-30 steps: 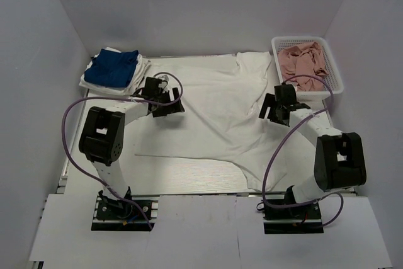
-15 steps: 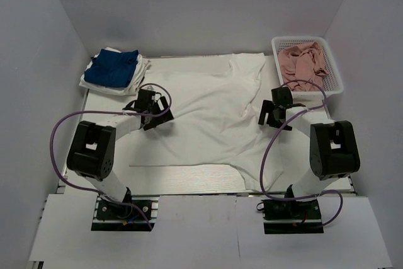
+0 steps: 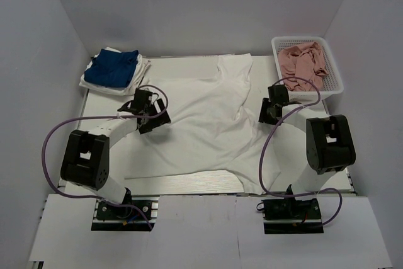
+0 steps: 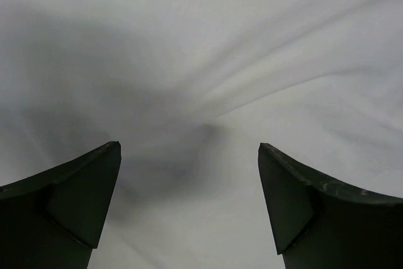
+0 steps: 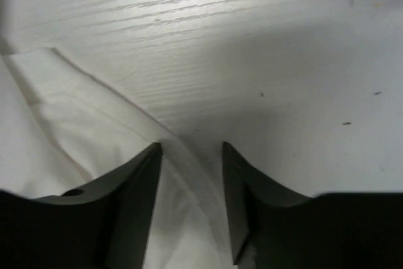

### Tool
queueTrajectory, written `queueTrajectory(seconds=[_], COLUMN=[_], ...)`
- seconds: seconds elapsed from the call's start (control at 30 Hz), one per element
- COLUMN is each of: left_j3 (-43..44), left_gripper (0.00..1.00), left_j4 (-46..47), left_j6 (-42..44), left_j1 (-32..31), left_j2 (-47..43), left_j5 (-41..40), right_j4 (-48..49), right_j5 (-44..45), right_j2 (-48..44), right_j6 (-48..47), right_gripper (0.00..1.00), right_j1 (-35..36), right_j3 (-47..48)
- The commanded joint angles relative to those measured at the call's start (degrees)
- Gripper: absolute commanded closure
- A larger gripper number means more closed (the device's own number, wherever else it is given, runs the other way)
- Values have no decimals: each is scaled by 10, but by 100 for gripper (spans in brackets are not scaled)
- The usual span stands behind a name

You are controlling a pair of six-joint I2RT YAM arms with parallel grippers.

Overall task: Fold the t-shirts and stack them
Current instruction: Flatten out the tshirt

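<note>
White cotton covers most of the desk. The large white t-shirt lies spread and wrinkled across the middle. Its far edge is close to the back of the desk, and one near corner reaches the near edge on my right side.

My left pincer is low over the left part of that shirt. From the left wrist, its fingers stand wide apart. Only rumpled white cloth shows between and beneath them, so it holds nothing.

My right pincer is down at the shirt's right edge, near the basket. In the right wrist view its fingers are drawn partway together. A hemmed fold of the shirt's edge runs up through the gap between them. I can see space on either side of that fold, so the pads are not clamped on the cloth. Beyond the fingertips there is bare, pale wood-grain desk.

In the back left corner the royal-blue t-shirt rests on top of a folded white t-shirt. The pair sits near the big shirt's far left corner but does not touch it.

At the back right, the basket is white plastic mesh with crumpled pink cloth inside.
</note>
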Motion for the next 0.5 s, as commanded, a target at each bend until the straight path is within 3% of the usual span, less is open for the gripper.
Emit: queueTrajectory(seconds=[0.0, 0.1, 0.17, 0.27, 0.47], left_j3=[83, 123, 139, 153, 146], left_gripper=[0, 0, 0, 0, 0], left_j4=[48, 69, 83, 103, 105], left_j6=[4, 9, 9, 9, 4], left_j1=[-5, -6, -6, -6, -6], left_j2=[18, 45, 73, 125, 191], left_j5=[44, 80, 105, 126, 126], right_j4=[0, 5, 5, 13, 0], right_j5=[-48, -62, -76, -90, -98], right_j2=[-22, -57, -88, -118, -164], right_j6=[3, 10, 10, 4, -5], right_gripper=[56, 71, 71, 97, 100], right_j1=[11, 13, 16, 19, 25], right_j3=[-15, -42, -69, -95, -104])
